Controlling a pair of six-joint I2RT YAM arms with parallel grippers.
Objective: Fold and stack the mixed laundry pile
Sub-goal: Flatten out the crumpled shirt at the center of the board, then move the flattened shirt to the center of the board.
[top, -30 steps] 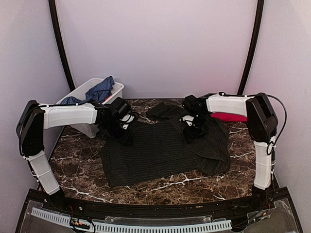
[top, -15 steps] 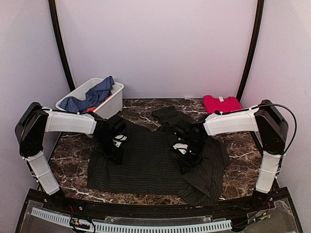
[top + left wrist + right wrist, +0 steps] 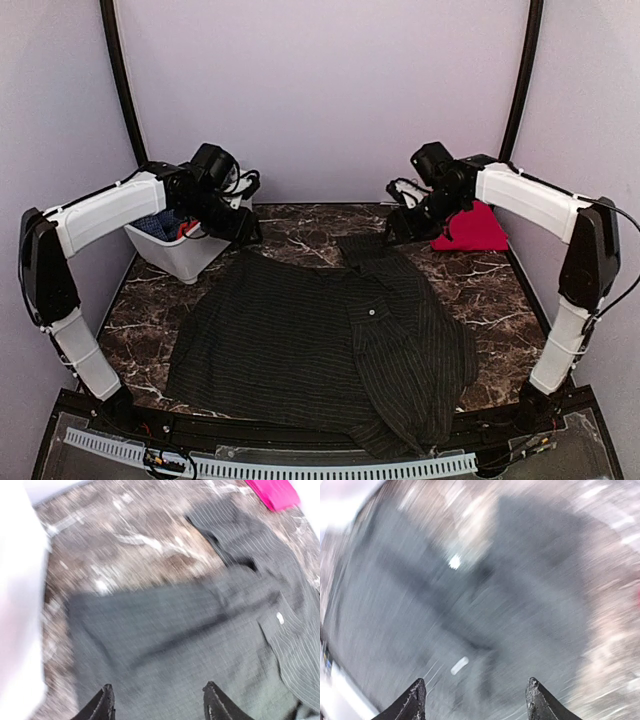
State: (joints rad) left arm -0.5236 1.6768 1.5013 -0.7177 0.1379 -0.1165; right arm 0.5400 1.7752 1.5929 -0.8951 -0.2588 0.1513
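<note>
Shirt: the dark charcoal pinstriped shirt (image 3: 320, 340) lies spread almost flat across the middle of the marble surface (image 3: 485, 290). A front panel and sleeve lap over its right half, and no fold has been made in it yet.
Red cloth: the red cloth (image 3: 472, 232) sits past the shirt's far right corner, apart from the collar. It is a compact block that looks already folded, and the right arm hides part of it.
Bin: the white bin (image 3: 190, 262) stands beside the shirt's far left corner, with the left arm crossing above it.
Bin contents: a blue checked garment (image 3: 152, 222) is bunched inside with a sliver of an orange piece (image 3: 184, 231) next to it. Neither looks folded.
Left fingers: the left fingers (image 3: 106, 705) are spread wide with nothing between them, hovering over the shirt's far left part.
Right fingers: the right fingers (image 3: 416, 700) are also wide and empty, above the shirt's far right part. That view is badly blurred.
Done so far: probably one piece folded and the shirt laid out ready.
Left to do: fold the shirt, stack it with the red cloth, then the two pieces in the bin. By my reckoning most of the job remains.
</note>
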